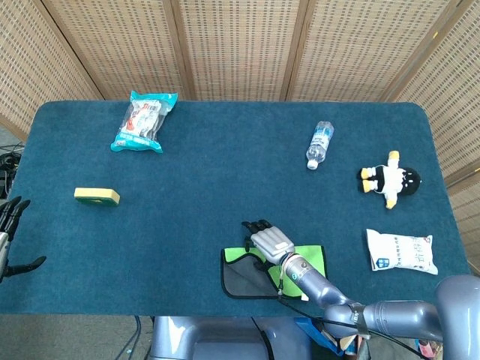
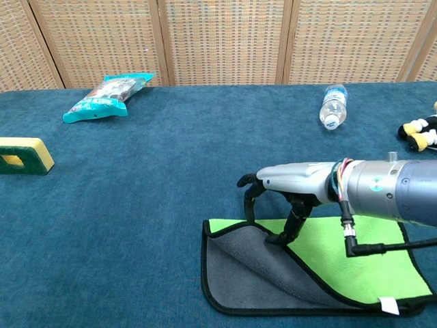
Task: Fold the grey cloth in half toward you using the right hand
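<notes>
The cloth (image 2: 273, 273) lies at the table's near edge, right of centre, partly folded: its green side (image 2: 355, 256) faces up on the right and its grey side (image 1: 244, 276) shows on the left. My right hand (image 2: 287, 184) hovers palm down over the cloth's far left part (image 1: 267, 240). Its fingers curl down behind the far edge of the cloth and its thumb tip touches the folded edge; it holds nothing. My left hand (image 1: 9, 232) hangs off the table's left edge with fingers spread and empty.
A yellow sponge (image 1: 97, 196) lies at the left. A teal snack bag (image 1: 144, 121) sits at the back left, a water bottle (image 1: 319, 144) at the back right. A penguin toy (image 1: 390, 179) and a white packet (image 1: 401, 251) lie at the right.
</notes>
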`<control>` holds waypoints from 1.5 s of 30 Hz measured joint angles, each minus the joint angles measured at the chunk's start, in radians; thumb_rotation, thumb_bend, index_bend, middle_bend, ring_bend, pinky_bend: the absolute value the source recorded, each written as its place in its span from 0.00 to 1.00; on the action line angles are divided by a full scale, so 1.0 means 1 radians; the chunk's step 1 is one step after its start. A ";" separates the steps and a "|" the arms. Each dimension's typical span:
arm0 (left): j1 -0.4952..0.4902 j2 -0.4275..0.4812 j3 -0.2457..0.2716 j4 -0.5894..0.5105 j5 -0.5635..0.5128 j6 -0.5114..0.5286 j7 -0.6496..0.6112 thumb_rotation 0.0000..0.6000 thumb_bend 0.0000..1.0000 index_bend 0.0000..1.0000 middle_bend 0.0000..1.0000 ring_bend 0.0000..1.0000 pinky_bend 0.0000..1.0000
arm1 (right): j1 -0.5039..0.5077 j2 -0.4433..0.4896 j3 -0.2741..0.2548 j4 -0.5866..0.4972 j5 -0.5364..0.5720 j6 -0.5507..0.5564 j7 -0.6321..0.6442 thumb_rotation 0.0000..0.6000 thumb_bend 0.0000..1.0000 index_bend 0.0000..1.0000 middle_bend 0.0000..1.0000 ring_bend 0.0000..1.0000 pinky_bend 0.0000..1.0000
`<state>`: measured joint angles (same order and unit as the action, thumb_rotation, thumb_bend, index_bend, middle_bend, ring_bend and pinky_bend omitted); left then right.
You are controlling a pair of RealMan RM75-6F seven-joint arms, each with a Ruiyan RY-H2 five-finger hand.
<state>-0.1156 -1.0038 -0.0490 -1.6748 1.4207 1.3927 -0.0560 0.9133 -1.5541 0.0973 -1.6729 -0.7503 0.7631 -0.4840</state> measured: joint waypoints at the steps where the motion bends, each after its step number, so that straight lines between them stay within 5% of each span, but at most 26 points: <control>1: 0.000 0.000 0.000 0.000 -0.001 0.000 -0.001 1.00 0.14 0.00 0.00 0.00 0.00 | 0.004 -0.002 -0.003 0.000 0.005 0.001 -0.003 1.00 0.43 0.42 0.00 0.00 0.00; 16: 0.000 0.000 0.000 -0.001 0.000 0.000 0.000 1.00 0.14 0.00 0.00 0.00 0.00 | 0.014 0.000 -0.044 -0.015 -0.006 0.041 -0.022 1.00 0.48 0.63 0.00 0.00 0.00; 30: 0.006 0.006 0.007 -0.007 0.018 0.013 -0.007 1.00 0.14 0.00 0.00 0.00 0.00 | 0.014 0.021 -0.086 -0.150 -0.030 0.103 -0.083 1.00 0.49 0.65 0.00 0.00 0.00; 45: 0.005 0.015 0.006 -0.004 0.016 0.007 -0.031 1.00 0.14 0.00 0.00 0.00 0.00 | 0.082 -0.085 -0.056 -0.176 0.148 0.184 -0.185 1.00 0.51 0.65 0.00 0.00 0.00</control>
<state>-0.1107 -0.9884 -0.0432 -1.6788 1.4370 1.4001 -0.0868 0.9951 -1.6388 0.0412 -1.8484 -0.6019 0.9471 -0.6691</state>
